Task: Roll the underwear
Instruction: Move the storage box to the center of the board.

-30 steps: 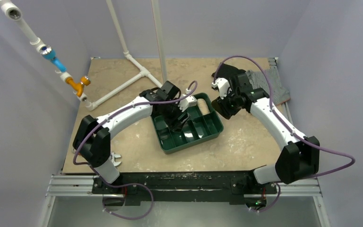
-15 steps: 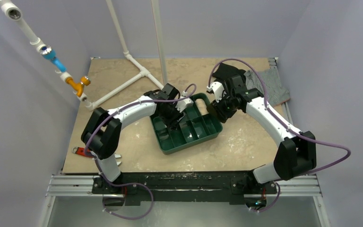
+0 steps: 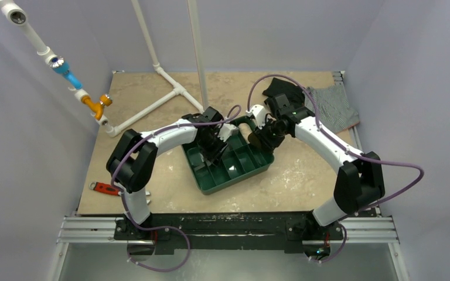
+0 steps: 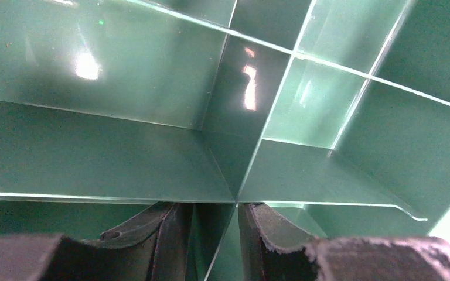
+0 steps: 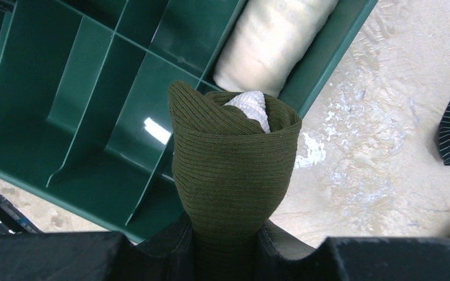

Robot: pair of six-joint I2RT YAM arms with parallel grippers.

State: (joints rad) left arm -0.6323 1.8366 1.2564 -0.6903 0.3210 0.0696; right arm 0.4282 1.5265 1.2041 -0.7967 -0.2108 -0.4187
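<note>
At the far left, a white plastic pipe slants down the wall, jointed with a blue fitting and an orange one. Below it, a small red-handled tool lies on the table, a matt beige surface mottled like stone. The left gripper reaches down inside the tray, a glossy dark-green plastic box that thin upright walls divide into oblong compartments. In the left wrist view its two dark, rough-edged fingers stand a little apart astride one of those divider walls. Green shows between them, and I cannot tell whether either finger presses on the wall. In the far right compartment lies a cream roll, soft, fuzzy and cylindrical, tucked against the tray's outer wall. Just near of it is the underwear, a tight olive-green roll of finely ribbed knit. It flares wider at its free end, where a white, textured core shows among the folds. The right gripper is clamped on its narrower end, a black finger pressing in from each side, and holds it over the tray's right-hand part, partly across the rim and just beside the cream roll. Right of the tray, the table shows pale chalky streaks. Farther right and toward the back, a crumpled black garment lies beside a flat grey striped garment at the table's far right corner.
</note>
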